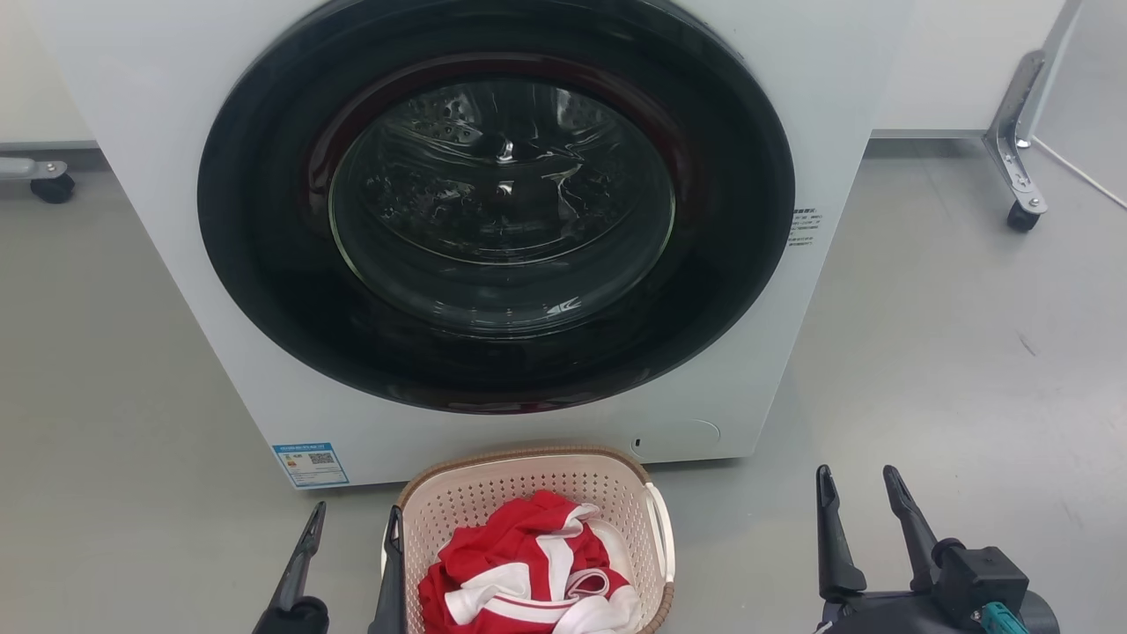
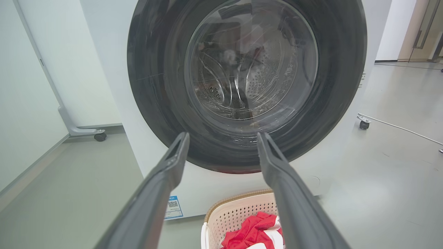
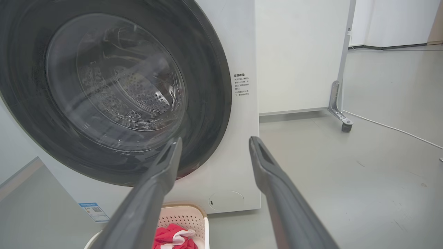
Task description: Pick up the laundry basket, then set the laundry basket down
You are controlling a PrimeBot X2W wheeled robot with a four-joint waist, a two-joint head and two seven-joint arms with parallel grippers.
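Laundry basket: we are finding the laundry basket [image 1: 528, 454] at the bottom centre of the head view, standing upright on the grey floor [image 1: 924, 352] just in front of the washing machine [image 1: 493, 436].
Load: a red and white garment [image 1: 519, 563] is lying bunched inside it.
Handles: the white handle [image 1: 660, 528] on the frame's right side is showing plainly. The opposite one is sitting behind a dark finger.
Left gripper: the left gripper [image 1: 357, 512] is standing at the lower left, fingers spread wide and carrying nothing. Its inner finger is overlapping the basket's left edge, and we cannot tell whether it is touching.
Right gripper: the right gripper [image 1: 857, 475] is standing at the lower right, equally spread and empty, well apart from the basket.
Step in hand: we are judging the pick-up as not yet begun and are lining up the reach.
Doing it well: we are aiming to bring each gripper to its own handle, close at matching heights and raise both sides together, so the basket is staying level and the garment is not spilling.
Caution: we are keeping clear of the machine's closed round door [image 1: 502, 202] just behind.
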